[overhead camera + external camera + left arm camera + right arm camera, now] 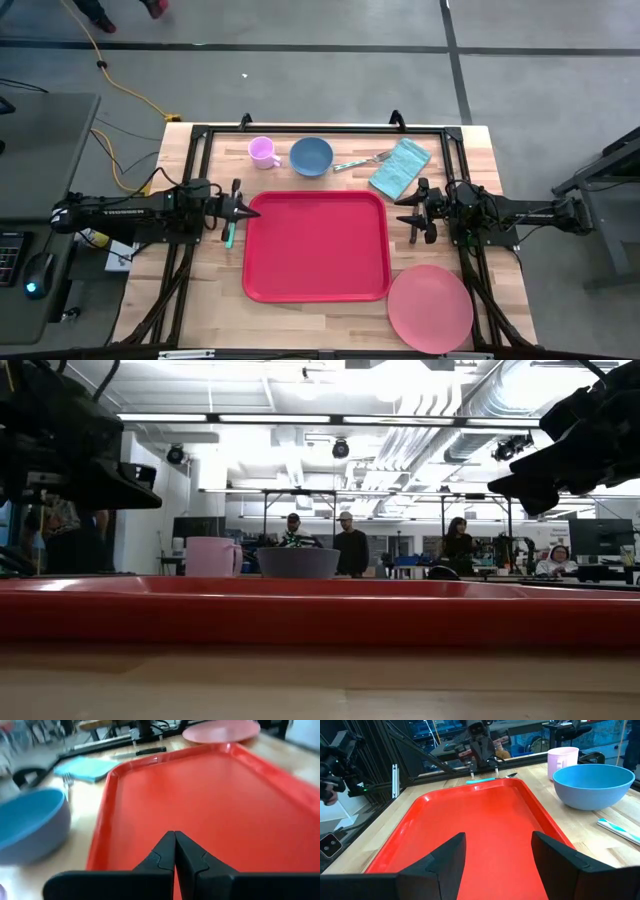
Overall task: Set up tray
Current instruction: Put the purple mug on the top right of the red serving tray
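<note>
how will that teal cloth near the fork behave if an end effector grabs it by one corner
The teal cloth lies flat and folded like soft fabric, so it would probably droop and unfold when lifted. It looks thin, so likely light. Pushed, it may bunch up rather than slide, perhaps nudging the fork beside it.

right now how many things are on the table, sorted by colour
red: 1, the tray
pink: 2, the mug and the plate
blue: 1, the bowl
teal: 3, the cloth, the fork with its teal handle, and a teal-handled utensil under the left gripper
black: 1, a black-handled utensil under the right gripper
total: 8
</note>
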You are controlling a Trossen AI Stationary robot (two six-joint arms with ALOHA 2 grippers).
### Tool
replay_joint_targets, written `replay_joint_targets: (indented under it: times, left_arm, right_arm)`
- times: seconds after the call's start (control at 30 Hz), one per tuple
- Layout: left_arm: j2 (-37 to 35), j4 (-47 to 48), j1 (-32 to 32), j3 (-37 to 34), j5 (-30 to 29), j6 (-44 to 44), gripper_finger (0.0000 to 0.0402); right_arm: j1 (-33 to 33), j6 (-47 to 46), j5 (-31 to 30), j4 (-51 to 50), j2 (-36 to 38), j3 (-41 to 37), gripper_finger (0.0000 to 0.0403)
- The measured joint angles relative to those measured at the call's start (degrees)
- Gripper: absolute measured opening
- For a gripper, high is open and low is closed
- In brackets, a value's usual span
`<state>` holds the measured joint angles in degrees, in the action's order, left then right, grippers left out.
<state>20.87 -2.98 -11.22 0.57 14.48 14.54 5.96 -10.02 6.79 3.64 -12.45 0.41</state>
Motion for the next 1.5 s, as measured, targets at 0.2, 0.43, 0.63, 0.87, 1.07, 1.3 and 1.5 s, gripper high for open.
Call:
replay_joint_targets:
  times: [0.2,0.43,0.63,0.87,1.07,1.3,1.5]
  left_arm:
    - [0.01,-0.09,-0.02,-0.01,-0.02,-16.10,0.0040]
    - [0.01,-0.70,-0.01,0.00,-0.04,-19.56,0.0040]
    - [0.01,-1.60,0.00,0.01,-1.61,-19.36,0.0040]
    - [0.01,-1.60,-0.02,0.01,-3.39,-19.38,0.0040]
    - [-0.01,-3.92,-0.02,0.24,-5.08,-19.06,0.0040]
    - [-0.03,-3.29,-0.02,4.89,-5.90,-12.26,0.0040]
    - [0.00,-3.03,-0.02,7.87,-6.50,-9.86,0.0040]
  right_arm:
    - [0.03,17.34,-5.27,0.02,-0.02,0.02,0.0206]
    - [0.03,26.63,-12.22,0.02,-0.02,0.02,0.0206]
    - [0.01,15.37,-10.51,0.69,-0.01,0.02,0.0206]
    - [0.00,-10.52,-6.87,1.13,-0.02,0.02,0.0206]
    - [0.00,-22.82,-6.62,7.08,0.02,0.02,0.0206]
    - [0.00,-23.17,-6.78,19.12,0.02,0.04,0.0206]
    - [-0.02,-24.72,-8.91,28.93,0.07,0.04,0.0206]
